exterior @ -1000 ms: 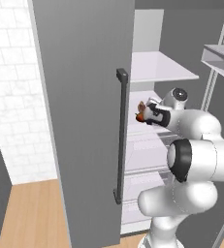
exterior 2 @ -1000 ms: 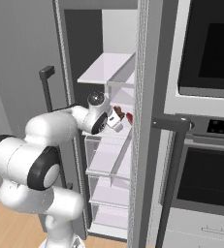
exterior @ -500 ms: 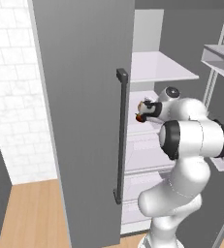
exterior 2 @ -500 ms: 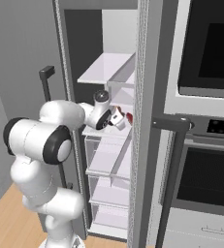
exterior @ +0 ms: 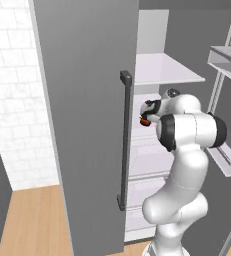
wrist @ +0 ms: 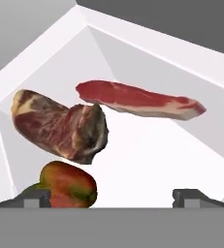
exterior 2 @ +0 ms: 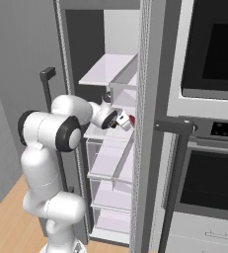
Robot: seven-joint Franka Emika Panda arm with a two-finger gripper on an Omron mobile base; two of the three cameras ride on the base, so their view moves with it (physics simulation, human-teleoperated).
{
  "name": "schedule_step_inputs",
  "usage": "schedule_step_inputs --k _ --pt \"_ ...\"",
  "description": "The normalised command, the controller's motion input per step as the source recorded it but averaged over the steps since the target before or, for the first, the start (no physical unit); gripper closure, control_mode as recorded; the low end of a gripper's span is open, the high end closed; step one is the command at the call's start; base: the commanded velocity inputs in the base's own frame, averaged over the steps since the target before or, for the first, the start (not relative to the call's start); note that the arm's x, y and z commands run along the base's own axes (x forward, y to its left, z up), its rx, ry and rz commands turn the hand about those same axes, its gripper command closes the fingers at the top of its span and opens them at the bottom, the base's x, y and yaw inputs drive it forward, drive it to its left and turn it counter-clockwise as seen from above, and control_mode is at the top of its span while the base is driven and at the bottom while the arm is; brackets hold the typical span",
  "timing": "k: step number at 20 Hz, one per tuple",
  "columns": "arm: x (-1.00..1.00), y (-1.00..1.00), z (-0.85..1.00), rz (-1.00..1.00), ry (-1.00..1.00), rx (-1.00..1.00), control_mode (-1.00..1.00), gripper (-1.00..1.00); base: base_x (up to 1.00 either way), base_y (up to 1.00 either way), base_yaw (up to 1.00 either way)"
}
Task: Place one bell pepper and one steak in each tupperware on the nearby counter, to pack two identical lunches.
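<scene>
Reaching into the open fridge, my gripper (wrist: 112, 197) is open, its fingertips (wrist: 36, 196) wide apart and holding nothing. Just ahead on the white shelf (wrist: 147, 160) lies a red-and-green bell pepper (wrist: 67, 186), close to the left fingertip. Behind it sits a thick marbled steak (wrist: 60, 127), and farther back a long flat steak (wrist: 140, 100). From the left base view the gripper (exterior: 146, 112) hovers right over the pepper (exterior: 145, 121). In the right base view the gripper (exterior 2: 125, 122) is beside a red piece of steak (exterior 2: 132, 119). The tupperware and the counter are out of view.
The grey fridge door (exterior: 82, 125) with its dark handle (exterior: 124, 140) stands open to my left. Another shelf (exterior: 164, 70) lies above the hand and door bins (exterior: 229, 60) hang to the right. A second door edge (exterior 2: 146, 128) and an oven (exterior 2: 211, 54) are at the right.
The arm's elbow has swung upward and closer to the fridge. The hand has stayed at the shelf, shifted slightly inward, with the jaws still wide.
</scene>
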Motion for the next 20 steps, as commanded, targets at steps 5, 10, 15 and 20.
schedule_step_inputs --k 5,10,15,20 --pt "0.46 -0.08 -0.18 0.0 0.0 0.0 -1.0 -1.0 0.0 0.0 0.0" --pt "0.46 -0.04 -0.14 0.0 0.0 0.01 -1.0 -1.0 0.0 0.0 0.0" --pt "0.46 0.0 -0.17 0.0 0.0 0.0 -1.0 -1.0 0.0 0.0 0.0" --pt "0.34 0.0 -0.21 0.0 0.02 0.0 -1.0 -1.0 0.0 0.0 0.0"
